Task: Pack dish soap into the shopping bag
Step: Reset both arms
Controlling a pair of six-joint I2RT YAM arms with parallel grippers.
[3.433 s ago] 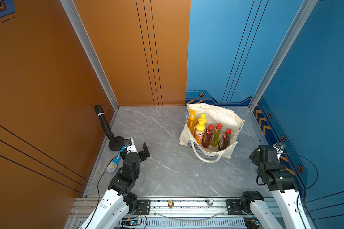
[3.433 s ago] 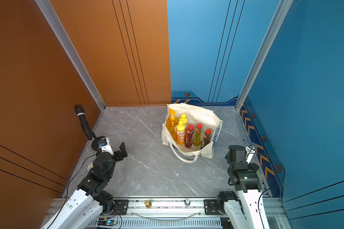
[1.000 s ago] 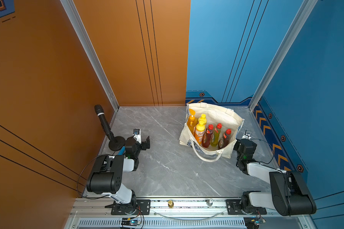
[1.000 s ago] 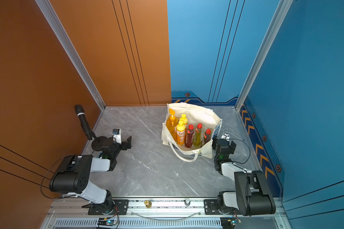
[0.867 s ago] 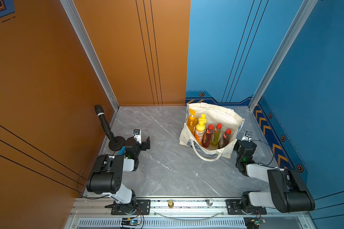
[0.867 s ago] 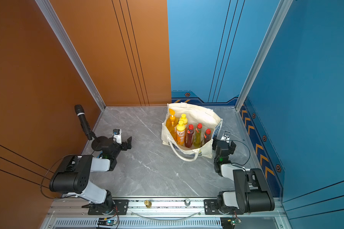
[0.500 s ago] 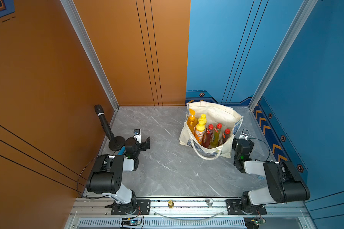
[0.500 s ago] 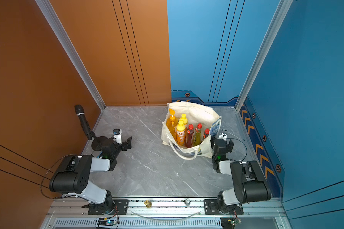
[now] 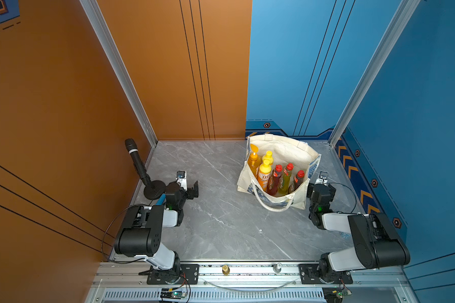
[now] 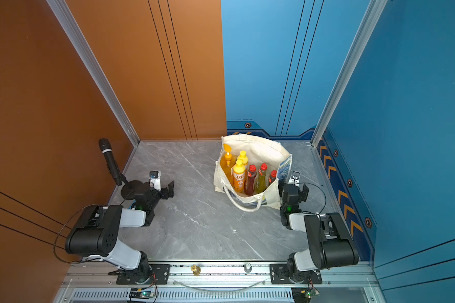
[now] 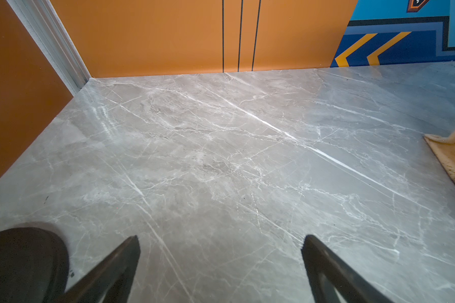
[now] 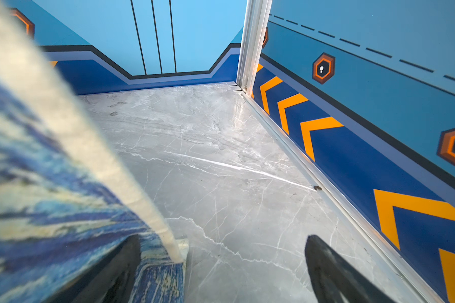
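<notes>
**Six bottles of dish soap point(image 9: 273, 175) stood in the shopping bag point(image 9: 286, 148); both grippers were empty**

In both top views, the shopping bag sat open toward the back right of the grey marble table point(image 9: 221, 223). All six bottles stood upright inside it. A big orange pump bottle point(image 9: 254, 164) was at the back with two yellow-capped orange ones beside it. Nearer the front were two dark red bottles and one yellow-green one, all red-capped. No bottle lay on the table outside the bag.

The left gripper point(image 9: 188, 186) sat low near a black microphone point(image 9: 137, 162) on its round stand, well apart from the bag. Its jaws were spread wide and held nothing. The right gripper point(image 10: 293, 189) sat low just beside the bag's near right corner, its jaws equally wide.

In the left wrist view, the two dark fingers point(image 11: 124, 262) stood far apart over bare marble. The microphone's base and one cream corner of the bag showed only at the edges.

In the right wrist view, the bag's blue-and-yellow print filled much of the picture (blurred, being so close). One finger lay against or just beside the cloth, and whether it touched could not be told. Nothing sat between the fingers.

The packing looked complete. At most, the right arm had yet to draw clear of the bag.
</notes>
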